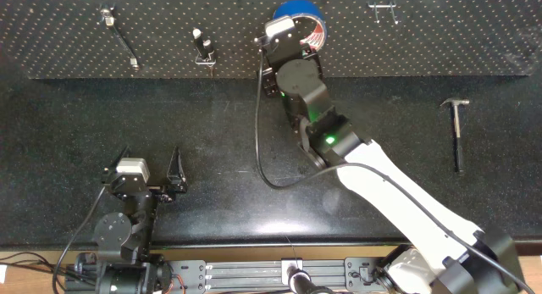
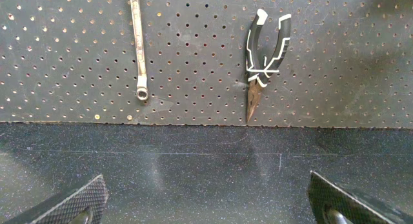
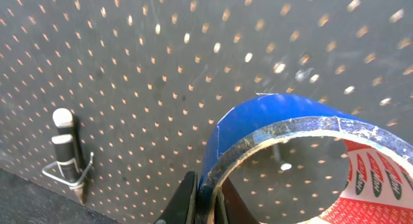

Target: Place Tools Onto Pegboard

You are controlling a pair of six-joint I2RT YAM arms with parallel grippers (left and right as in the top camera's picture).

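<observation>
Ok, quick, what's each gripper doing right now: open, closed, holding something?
Left gripper: open, holding nothing.
Right gripper: shut on the blue tape roll, up at the pegboard.

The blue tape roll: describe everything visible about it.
The tape roll is a wide ring of blue tape on a pale cardboard-looking core with red and white print inside. Its edge looks scuffed. The right gripper pinches its wall, holding it up close before the pegboard.
</observation>
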